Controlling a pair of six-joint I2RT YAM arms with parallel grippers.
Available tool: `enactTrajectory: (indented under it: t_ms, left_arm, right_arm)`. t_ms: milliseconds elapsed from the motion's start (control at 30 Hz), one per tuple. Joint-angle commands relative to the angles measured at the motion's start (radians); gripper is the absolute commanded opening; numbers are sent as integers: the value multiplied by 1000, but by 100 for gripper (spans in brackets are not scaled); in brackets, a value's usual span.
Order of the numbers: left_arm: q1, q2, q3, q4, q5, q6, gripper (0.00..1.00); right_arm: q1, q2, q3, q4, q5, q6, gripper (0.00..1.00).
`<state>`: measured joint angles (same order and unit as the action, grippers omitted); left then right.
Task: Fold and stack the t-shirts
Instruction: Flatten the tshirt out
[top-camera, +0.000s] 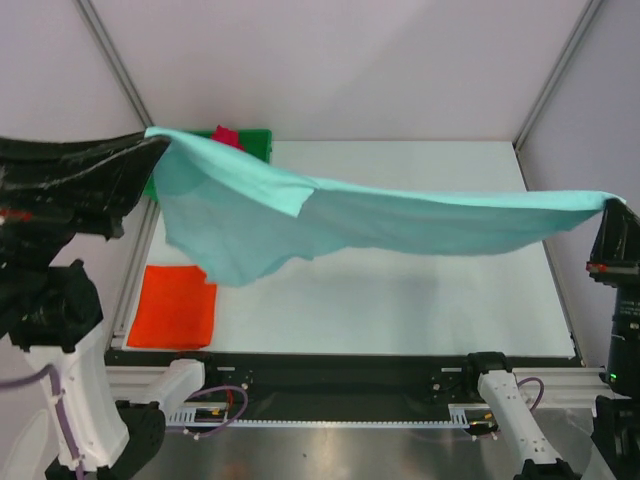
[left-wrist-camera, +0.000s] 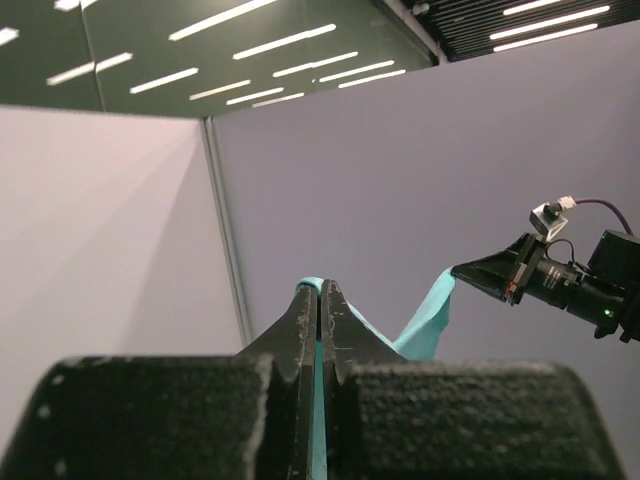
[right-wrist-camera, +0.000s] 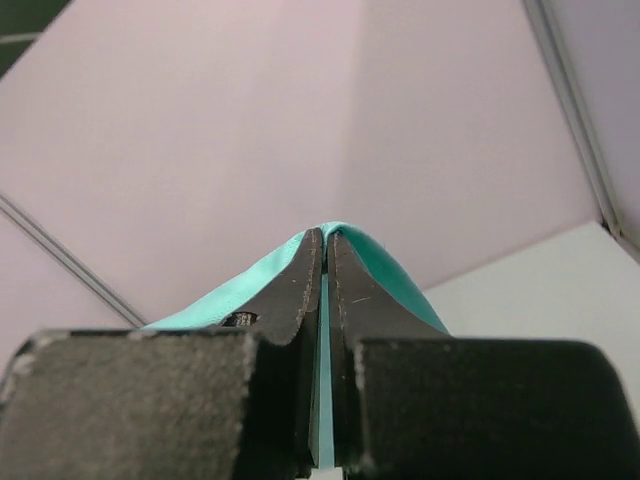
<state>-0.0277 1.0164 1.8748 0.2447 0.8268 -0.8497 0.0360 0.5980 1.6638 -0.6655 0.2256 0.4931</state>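
Observation:
A mint green t-shirt hangs stretched in the air across the table, held at both ends. My left gripper is shut on its left end, high at the far left; in the left wrist view the cloth runs between the closed fingers. My right gripper is shut on the right end at the far right; its wrist view shows mint cloth pinched between the fingertips. An orange t-shirt lies folded flat at the table's near left. A bit of red t-shirt shows at the far left.
A green plastic tray stands at the far left corner, mostly hidden behind the hanging shirt. The white table top lies under the shirt. Enclosure walls and metal posts bound the far side.

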Motion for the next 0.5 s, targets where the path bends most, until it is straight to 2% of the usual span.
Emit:
enactTrajectory:
  t_ms: [0, 233, 467]
  left_arm:
    - [-11, 16, 35, -10, -3, 37, 0]
    - [-11, 206, 11, 88, 21, 8, 0]
    - [-32, 439, -161, 198, -9, 43, 0]
  right_arm:
    - [-2, 31, -4, 10, 21, -50, 0]
    - [-4, 129, -188, 115, 32, -77, 0]
    - [-8, 304, -441, 358, 72, -108, 0]
